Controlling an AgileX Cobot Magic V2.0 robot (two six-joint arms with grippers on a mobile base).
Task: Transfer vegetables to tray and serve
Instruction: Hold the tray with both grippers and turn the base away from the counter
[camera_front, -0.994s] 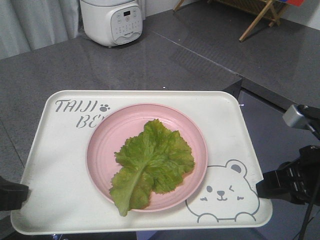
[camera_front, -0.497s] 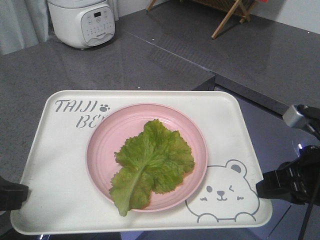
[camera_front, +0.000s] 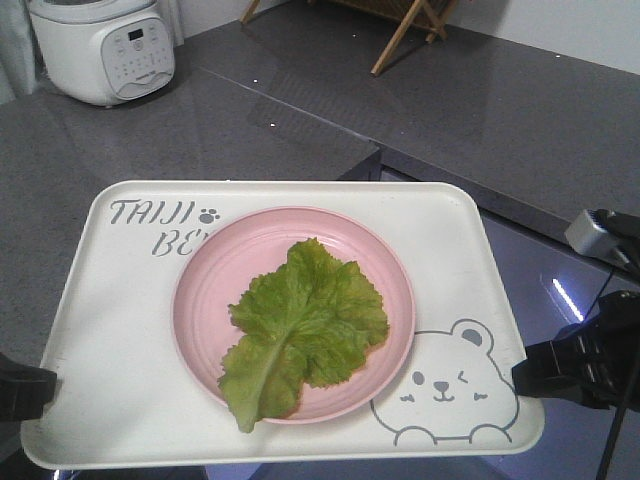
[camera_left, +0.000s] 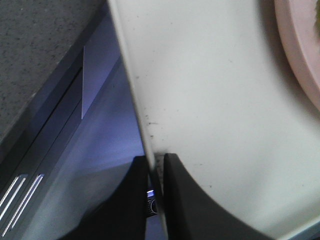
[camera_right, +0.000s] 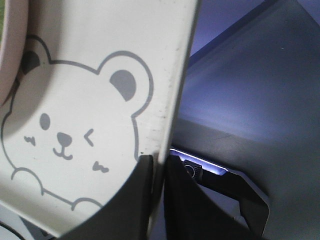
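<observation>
**Exterior front-facing view.** One large cream-white rectangular plastic tray (camera_front: 450, 230), printed with grey lettering and one winking bear drawing (camera_front: 450, 385), spans the gap between the two claws. The left gripper (camera_front: 30, 392) meets its left rim. The right gripper (camera_front: 535, 368) meets its right rim, just beside the bear. One round pink plate (camera_front: 230, 260) rests on the tray about midway between the claws. One bright green ruffled lettuce leaf (camera_front: 305, 325) lies on that plate. One white electric cooker (camera_front: 100, 50) stands well beyond the left claw on the grey stone countertop (camera_front: 520, 100).

**Left wrist view.** Two black fingers (camera_left: 132, 200) are clamped on the tray's rim, one on each face.

**Right wrist view.** Two black fingers (camera_right: 132, 200) likewise pinch the rim, close to the bear's face.
</observation>
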